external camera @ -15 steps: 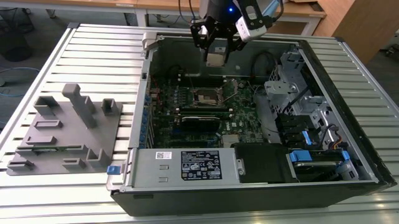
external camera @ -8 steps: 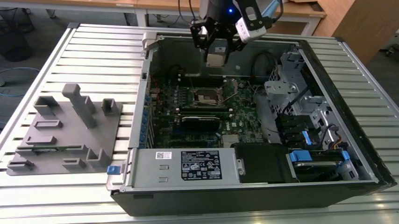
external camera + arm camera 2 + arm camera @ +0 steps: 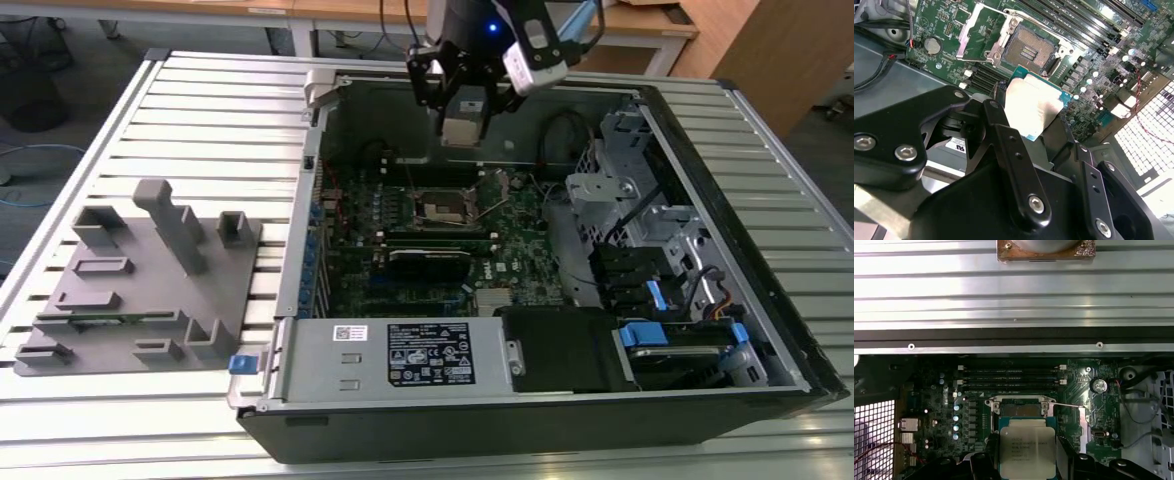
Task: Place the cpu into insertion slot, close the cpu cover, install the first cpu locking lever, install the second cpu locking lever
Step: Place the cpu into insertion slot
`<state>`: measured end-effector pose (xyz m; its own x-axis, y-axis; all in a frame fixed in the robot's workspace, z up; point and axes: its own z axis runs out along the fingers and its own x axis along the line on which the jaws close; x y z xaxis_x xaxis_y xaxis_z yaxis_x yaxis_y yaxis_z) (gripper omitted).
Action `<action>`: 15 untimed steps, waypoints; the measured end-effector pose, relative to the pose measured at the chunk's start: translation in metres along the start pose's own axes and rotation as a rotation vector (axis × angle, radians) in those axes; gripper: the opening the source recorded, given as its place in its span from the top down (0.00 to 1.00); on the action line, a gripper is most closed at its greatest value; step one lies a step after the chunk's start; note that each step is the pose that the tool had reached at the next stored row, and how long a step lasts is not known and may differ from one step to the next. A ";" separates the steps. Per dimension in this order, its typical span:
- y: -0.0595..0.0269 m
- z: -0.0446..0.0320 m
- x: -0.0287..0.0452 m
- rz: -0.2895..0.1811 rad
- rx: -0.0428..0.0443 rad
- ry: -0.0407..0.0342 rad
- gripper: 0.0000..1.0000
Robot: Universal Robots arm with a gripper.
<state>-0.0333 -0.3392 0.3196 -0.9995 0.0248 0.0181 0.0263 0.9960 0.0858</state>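
Black gripper [image 3: 1031, 122] pinches the flat grey-topped square cpu [image 3: 1036, 100] by opposite edges, clear of the square black insertion slot [image 3: 1030, 50]; it is likely light, stiff and fragile.

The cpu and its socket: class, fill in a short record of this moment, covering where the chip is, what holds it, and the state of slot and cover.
cpu: gripped above the motherboard, not seated
end effector: shut on the cpu
insertion slot: empty, contacts exposed
cpu cover: swung open beside the slot
setting: open computer case lying on a slatted table
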 end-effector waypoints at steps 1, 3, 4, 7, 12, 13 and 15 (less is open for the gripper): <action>-0.0001 0.0006 0.0000 0.000 0.0000 -0.0001 0.46; -0.0002 0.0019 0.0000 0.000 -0.0001 -0.0001 0.46; -0.0002 0.0025 -0.0001 0.000 0.0000 -0.0001 0.46; -0.0004 0.0043 -0.0001 0.000 0.0000 0.0000 0.46; -0.0006 0.0070 0.0000 0.000 0.0000 -0.0001 0.46; -0.0006 0.0075 0.0001 0.000 -0.0001 -0.0002 0.46; -0.0007 0.0086 0.0005 0.000 -0.0001 -0.0007 0.46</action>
<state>-0.0340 -0.3392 0.3109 -0.9995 0.0250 0.0174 0.0264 0.9960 0.0859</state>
